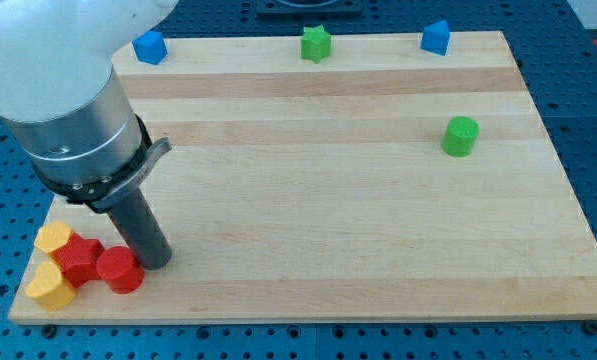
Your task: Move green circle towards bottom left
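The green circle (460, 136) is a short green cylinder on the wooden board (328, 180), at the view's right and above the middle height. My tip (155, 262) rests on the board at the view's bottom left, far from the green circle. It stands just right of a red cylinder (119, 269) and is touching or nearly touching it. The arm's grey body fills the view's top left.
A red star-like block (78, 258), a yellow hexagon-like block (52, 238) and a yellow block (49, 286) cluster at the bottom left corner. Along the top edge sit a blue block (150, 47), a green star (316, 43) and a blue block (436, 38).
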### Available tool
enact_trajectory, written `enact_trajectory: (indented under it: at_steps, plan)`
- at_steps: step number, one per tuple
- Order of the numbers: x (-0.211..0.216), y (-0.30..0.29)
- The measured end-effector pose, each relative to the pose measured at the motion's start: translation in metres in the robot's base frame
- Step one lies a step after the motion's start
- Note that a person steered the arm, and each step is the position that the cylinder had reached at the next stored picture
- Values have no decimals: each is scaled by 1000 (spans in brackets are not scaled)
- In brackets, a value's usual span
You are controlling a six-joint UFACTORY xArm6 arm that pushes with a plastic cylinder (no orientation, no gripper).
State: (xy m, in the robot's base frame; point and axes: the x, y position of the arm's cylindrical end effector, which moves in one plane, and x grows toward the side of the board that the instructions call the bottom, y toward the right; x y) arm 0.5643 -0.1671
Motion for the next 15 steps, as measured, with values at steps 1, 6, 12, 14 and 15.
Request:
enact_trajectory:
  at_steps: [1,6,12,14,15]
  plan:
    - [0,-4]
    - [-82,335]
    - [-157,403]
    - [-193,320]
    - [-158,225]
